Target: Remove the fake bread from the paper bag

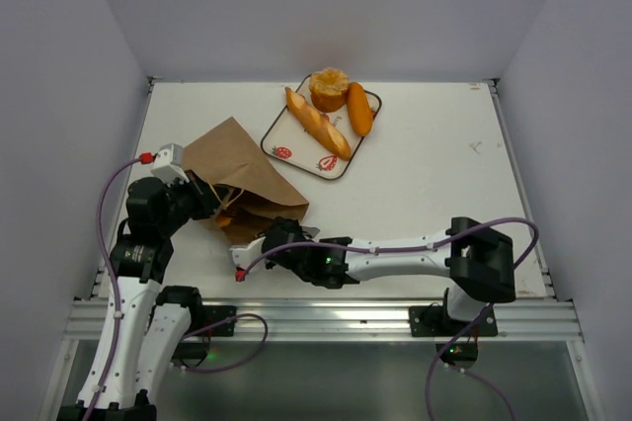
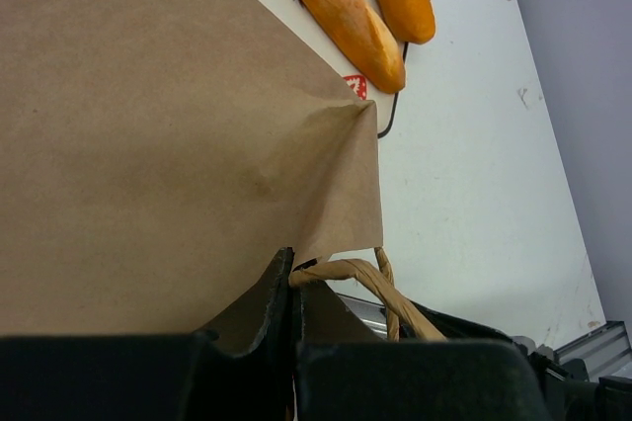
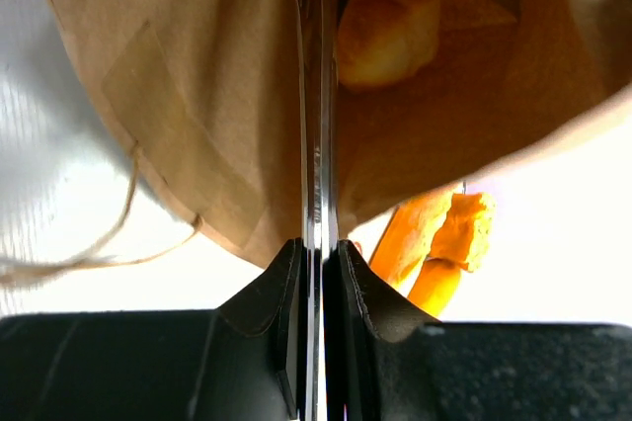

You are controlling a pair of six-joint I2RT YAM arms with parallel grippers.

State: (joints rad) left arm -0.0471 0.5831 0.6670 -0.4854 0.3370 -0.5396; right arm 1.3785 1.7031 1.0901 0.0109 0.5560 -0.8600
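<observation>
— Right gripper: how does it stand?
— Fingers pressed together, with metal tongs held between them, reaching into the bag's mouth. It holds tongs, not bread.

— And your left gripper?
— Closed on the bag's rim, on the left side of the mouth, just beside a cord handle. Only this hand is occupied with the bag.

— Where is the fake bread?
— A baguette, a ruffled bun and an oval roll lie on the strawberry-print tray, far of the bag and well apart from both arms. Golden pieces sit inside the bag, straight ahead of the right fingertips. More orange pieces show at the lip; whether they are in or out cannot be told.

— Which relation governs your next move?
— The bag lies flat, its long axis running from the near mouth to the far closed end. The bread lies far of the right gripper along that axis, so the right arm is nearer. Its tongs already reach into the bag.
</observation>
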